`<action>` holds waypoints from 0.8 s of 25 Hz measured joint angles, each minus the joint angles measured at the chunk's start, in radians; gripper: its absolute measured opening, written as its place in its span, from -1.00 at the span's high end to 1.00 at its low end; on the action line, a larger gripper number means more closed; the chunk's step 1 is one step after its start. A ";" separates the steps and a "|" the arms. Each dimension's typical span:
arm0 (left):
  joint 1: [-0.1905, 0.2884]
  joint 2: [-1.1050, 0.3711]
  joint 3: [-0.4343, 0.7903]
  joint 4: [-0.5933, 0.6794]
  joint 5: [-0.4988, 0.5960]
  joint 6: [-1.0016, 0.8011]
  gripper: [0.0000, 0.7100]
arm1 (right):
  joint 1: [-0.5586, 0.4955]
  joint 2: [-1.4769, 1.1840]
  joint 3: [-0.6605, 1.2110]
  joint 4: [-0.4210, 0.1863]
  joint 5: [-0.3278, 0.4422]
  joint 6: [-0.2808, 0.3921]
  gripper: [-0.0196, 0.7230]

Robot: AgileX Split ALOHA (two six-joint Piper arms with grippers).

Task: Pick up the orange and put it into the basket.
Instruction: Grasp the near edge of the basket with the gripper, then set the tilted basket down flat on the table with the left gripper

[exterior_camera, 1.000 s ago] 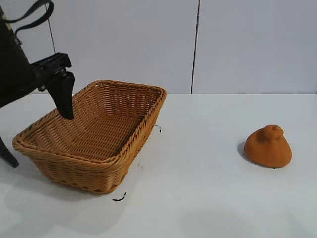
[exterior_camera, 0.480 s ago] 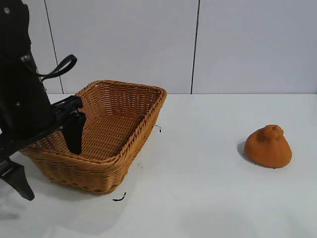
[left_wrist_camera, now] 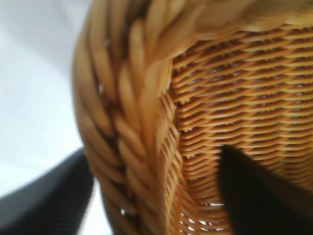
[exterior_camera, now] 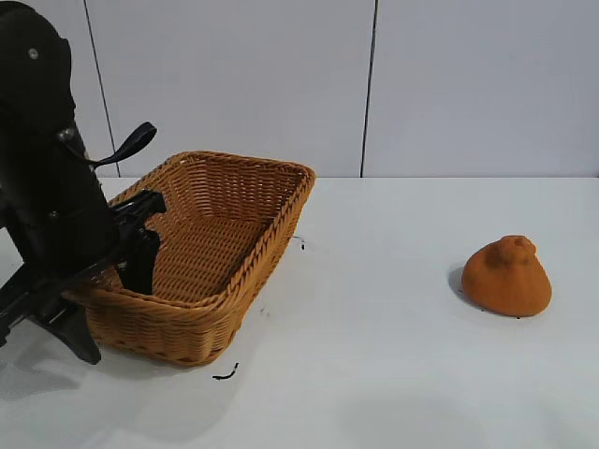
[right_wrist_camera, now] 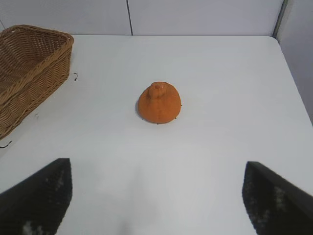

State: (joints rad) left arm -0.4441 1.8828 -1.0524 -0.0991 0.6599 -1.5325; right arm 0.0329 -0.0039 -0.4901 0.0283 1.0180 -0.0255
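The orange (exterior_camera: 507,278) sits on the white table at the right, far from the basket (exterior_camera: 234,161); it also shows in the right wrist view (right_wrist_camera: 158,103). My left gripper (exterior_camera: 108,299) is open and straddles the basket's near left rim (left_wrist_camera: 127,122), with one finger inside the basket and one outside. My right gripper (right_wrist_camera: 156,205) is open and empty, hovering above the table short of the orange; it is out of the exterior view.
The basket's corner also shows in the right wrist view (right_wrist_camera: 29,28). A small black mark (exterior_camera: 225,375) lies on the table in front of the basket. Bare table lies between basket and orange. A wall stands behind the table.
My left arm has swung down from above the basket's far left side to its near left rim, which the fingers now straddle. The basket and orange have not moved.
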 joint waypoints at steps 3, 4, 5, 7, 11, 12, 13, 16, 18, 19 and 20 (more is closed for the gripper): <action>0.006 -0.001 -0.001 0.000 0.000 0.006 0.75 | 0.000 0.000 0.000 0.000 0.000 0.000 -0.80; 0.011 -0.002 -0.006 -0.002 0.003 0.013 0.75 | 0.000 0.000 0.000 0.000 0.000 0.000 -0.80; 0.018 -0.006 -0.012 -0.002 0.009 0.025 0.75 | 0.000 0.000 0.000 0.000 0.000 0.000 -0.80; 0.039 -0.024 -0.038 -0.001 0.029 0.057 0.75 | 0.000 0.000 0.000 0.000 0.000 0.000 -0.80; 0.106 -0.056 -0.134 0.001 0.114 0.173 0.75 | 0.000 0.000 0.000 0.000 0.000 0.000 -0.80; 0.124 -0.058 -0.155 0.002 0.133 0.225 0.75 | 0.000 0.000 0.000 0.000 0.000 0.000 -0.80; 0.139 -0.058 -0.179 0.003 0.146 0.269 0.75 | 0.000 0.000 0.000 0.000 0.000 0.000 -0.80; 0.190 -0.057 -0.236 -0.017 0.179 0.446 0.75 | 0.000 0.000 0.000 0.000 0.000 0.000 -0.80; 0.230 -0.041 -0.285 -0.062 0.211 0.586 0.75 | 0.000 0.000 0.000 0.000 0.000 0.000 -0.80; 0.249 -0.029 -0.309 -0.093 0.234 0.673 0.75 | 0.000 0.000 0.000 0.000 0.000 0.000 -0.80; 0.263 -0.010 -0.340 -0.121 0.258 0.749 0.75 | 0.000 0.000 0.000 0.000 0.000 0.000 -0.80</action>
State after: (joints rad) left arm -0.1809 1.8726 -1.3925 -0.2200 0.9182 -0.7834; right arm 0.0329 -0.0039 -0.4901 0.0283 1.0180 -0.0255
